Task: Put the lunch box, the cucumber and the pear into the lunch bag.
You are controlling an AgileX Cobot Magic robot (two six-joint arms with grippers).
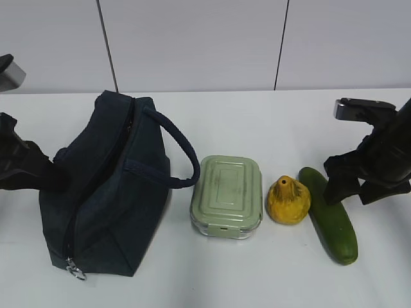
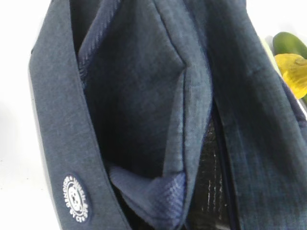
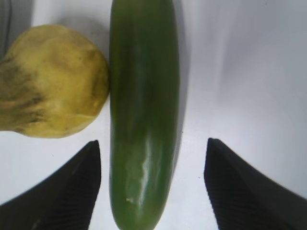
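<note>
The dark navy lunch bag stands at the left with its loop handle toward the middle and its metal zip pull at the near end. It fills the left wrist view, where a slit shows shiny lining. My left gripper is pressed against the bag's left side, its fingers hidden. The sage-green lunch box lies beside the bag, followed by the yellow pear and the cucumber. My right gripper is open, straddling the cucumber's near end, with the pear touching it.
All items lie in a row on a white table. A white panelled wall rises behind it. The pear lies close against the cucumber's left side, just beyond my right gripper's left finger.
</note>
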